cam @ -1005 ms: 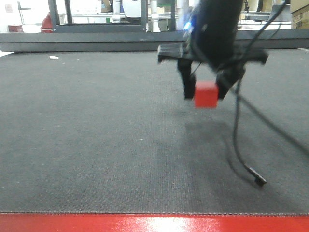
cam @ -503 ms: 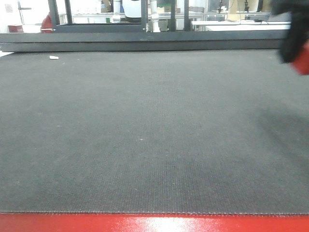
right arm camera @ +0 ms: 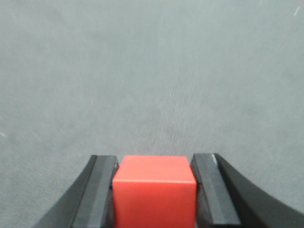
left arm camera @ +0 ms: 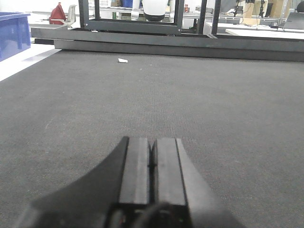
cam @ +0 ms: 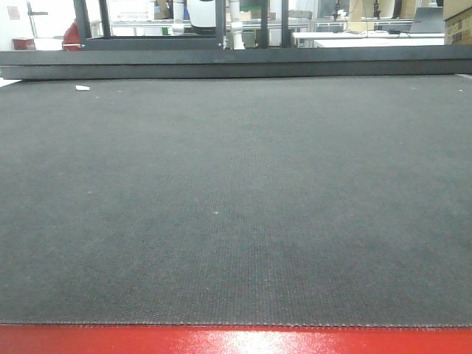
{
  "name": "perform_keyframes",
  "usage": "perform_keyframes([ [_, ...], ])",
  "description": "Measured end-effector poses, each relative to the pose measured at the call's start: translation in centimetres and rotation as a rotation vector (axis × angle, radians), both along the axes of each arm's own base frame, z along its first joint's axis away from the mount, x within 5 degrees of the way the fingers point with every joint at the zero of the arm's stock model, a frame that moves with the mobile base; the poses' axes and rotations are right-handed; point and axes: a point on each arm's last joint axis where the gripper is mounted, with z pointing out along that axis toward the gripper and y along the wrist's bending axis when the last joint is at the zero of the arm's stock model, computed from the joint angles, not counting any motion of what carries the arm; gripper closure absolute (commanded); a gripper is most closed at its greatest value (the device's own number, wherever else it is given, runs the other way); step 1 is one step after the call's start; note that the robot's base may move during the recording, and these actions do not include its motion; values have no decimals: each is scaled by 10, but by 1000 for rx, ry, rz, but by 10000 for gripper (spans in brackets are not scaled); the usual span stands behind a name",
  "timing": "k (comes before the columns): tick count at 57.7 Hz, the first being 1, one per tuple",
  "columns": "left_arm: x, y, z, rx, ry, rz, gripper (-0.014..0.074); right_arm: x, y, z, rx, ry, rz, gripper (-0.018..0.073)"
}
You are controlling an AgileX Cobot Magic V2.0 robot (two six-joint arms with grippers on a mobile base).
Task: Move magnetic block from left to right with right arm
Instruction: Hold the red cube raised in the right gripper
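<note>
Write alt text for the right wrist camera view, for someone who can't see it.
A red magnetic block sits clamped between the two dark fingers of the right end effector at the bottom of the frame. Plain grey textured mat fills the rest of the view, slightly blurred.

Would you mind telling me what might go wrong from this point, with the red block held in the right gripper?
1. The magnetic block is pinched only by its side faces between the fingers of the right gripper. If the grip loosens, it could drop onto the mat.
2. The front view shows neither the arm nor the block, so the set-down probably cannot be checked from that camera.
</note>
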Motion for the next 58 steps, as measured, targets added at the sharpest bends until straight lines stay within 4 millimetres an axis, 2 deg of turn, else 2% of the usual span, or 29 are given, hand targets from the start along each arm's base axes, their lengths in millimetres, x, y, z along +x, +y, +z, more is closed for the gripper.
perform_keyframes([
  [6,0,0,0,0,0,0,722,-16,-5,3,16,-58,-2,324],
  [14,0,0,0,0,0,0,722,-27,-8,7,31,-113,-2,324],
  [58,0,0,0,0,0,0,722,-28,-8,8,34,-130,0,324],
])
